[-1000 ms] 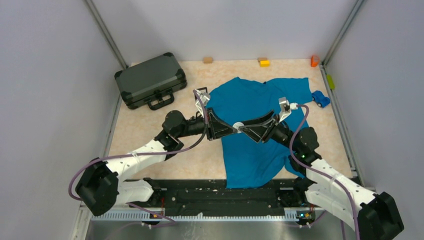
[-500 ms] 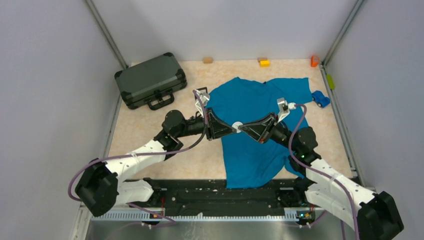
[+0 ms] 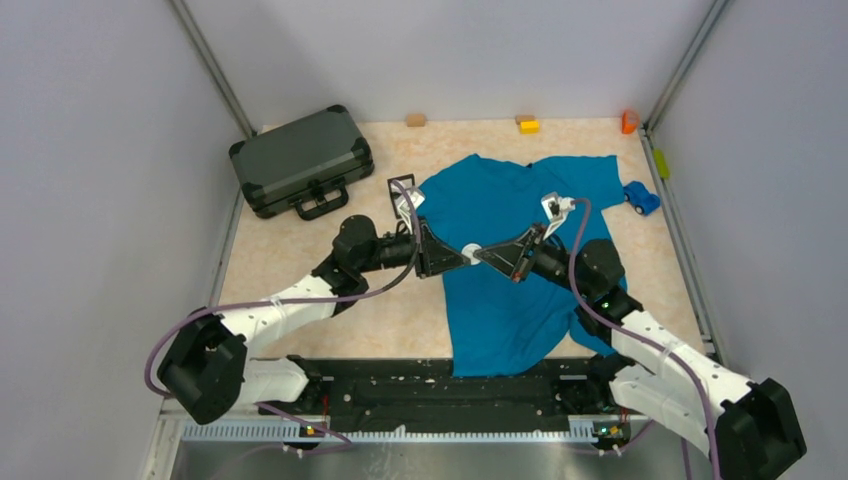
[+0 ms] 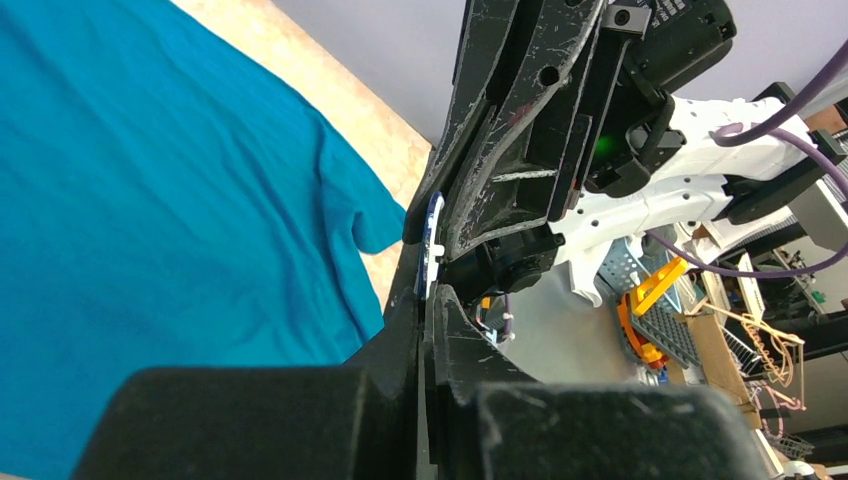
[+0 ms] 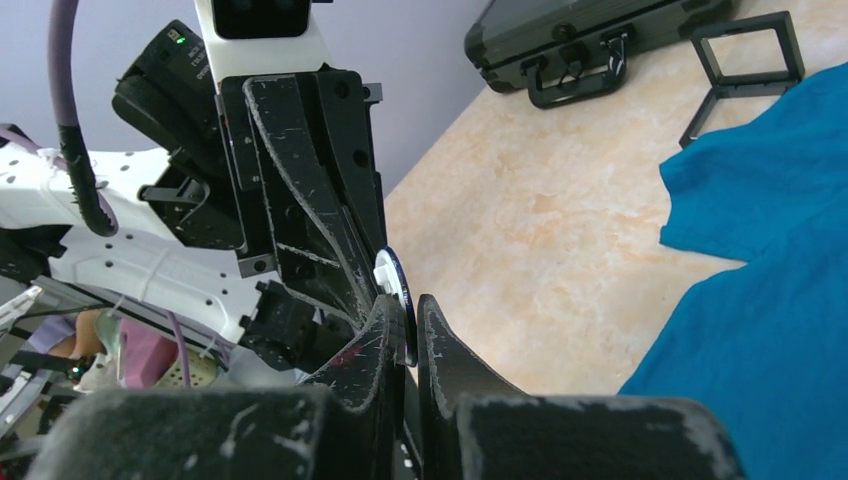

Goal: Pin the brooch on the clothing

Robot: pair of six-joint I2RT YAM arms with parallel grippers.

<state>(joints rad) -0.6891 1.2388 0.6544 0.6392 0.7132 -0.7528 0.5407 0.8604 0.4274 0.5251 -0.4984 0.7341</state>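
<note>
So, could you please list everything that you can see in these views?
T-shirt: one, teal-blue, spread mid-table.
brooch: one, dark blue and white, pinched above the shirt.
hard case: one, dark grey, far left.
frame: one, black, beside the shirt's far left edge.
toy car: one, blue, far right.
tan blocks: two, far edge.
yellow block: one, far edge.
orange item: one, far right corner.
green item: one, right edge.
table: one, beige.
left gripper: black, shut on the brooch.
right gripper: black, likewise.
</note>
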